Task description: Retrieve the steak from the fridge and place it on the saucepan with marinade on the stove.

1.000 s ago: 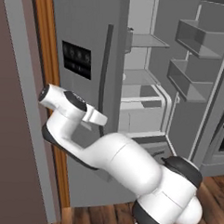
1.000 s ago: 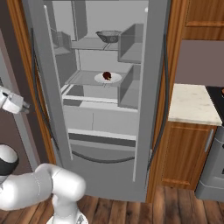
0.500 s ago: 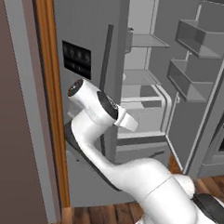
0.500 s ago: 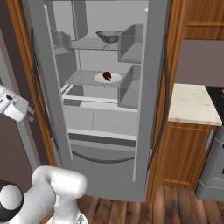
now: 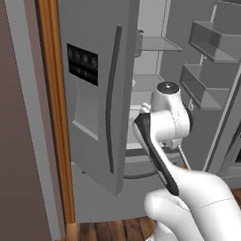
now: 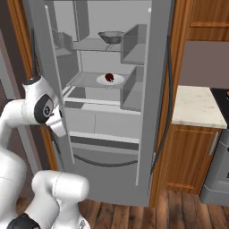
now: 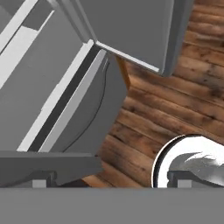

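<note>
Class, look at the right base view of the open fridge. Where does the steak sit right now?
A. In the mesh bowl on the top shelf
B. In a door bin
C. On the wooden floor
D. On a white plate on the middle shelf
D. The steak lies on a white plate on the fridge's middle shelf, one shelf below the mesh bowl.

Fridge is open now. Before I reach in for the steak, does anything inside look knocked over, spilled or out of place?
Nothing stands out. The steak lies on a white plate on the middle shelf of the fridge, and a grey bowl stands upright on the shelf above. The shelves look level, with no spill showing.
</note>
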Tool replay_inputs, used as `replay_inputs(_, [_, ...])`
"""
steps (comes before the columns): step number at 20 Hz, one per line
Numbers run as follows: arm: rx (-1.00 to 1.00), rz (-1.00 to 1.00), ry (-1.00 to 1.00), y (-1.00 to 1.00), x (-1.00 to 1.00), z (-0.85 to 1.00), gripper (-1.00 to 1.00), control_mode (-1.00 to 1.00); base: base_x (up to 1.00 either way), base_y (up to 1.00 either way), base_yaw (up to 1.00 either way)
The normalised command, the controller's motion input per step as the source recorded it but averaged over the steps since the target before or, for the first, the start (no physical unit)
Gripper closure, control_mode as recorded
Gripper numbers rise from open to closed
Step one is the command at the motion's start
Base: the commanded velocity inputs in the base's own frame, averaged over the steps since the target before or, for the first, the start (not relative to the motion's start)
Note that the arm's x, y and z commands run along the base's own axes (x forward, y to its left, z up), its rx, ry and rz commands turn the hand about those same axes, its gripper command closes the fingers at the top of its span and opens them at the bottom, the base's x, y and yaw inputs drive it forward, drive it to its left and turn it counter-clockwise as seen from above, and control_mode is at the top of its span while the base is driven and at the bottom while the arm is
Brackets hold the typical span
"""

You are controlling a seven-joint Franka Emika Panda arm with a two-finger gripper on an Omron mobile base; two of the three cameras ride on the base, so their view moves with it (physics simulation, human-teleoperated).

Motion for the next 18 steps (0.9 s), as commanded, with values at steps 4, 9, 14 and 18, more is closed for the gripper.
replay_inputs(4, [0.22, 0.08, -0.03, -0.01, 0.57, -0.18, -1.0, -1.0, 0.0, 0.0, 0.0])
replay_inputs(9, [0.25, 0.03, 0.0, 0.0, 0.85, -0.23, -1.0, -1.0, 0.0, 0.0, 0.0])
replay_inputs(14, [0.31, 0.03, -0.01, 0.0, 0.75, -0.08, -1.0, -1.0, 0.0, 0.0, 0.0])
replay_inputs(18, [0.22, 0.1, -0.01, 0.25, 0.65, -0.08, -1.0, -1.0, 0.0, 0.0, 0.0])
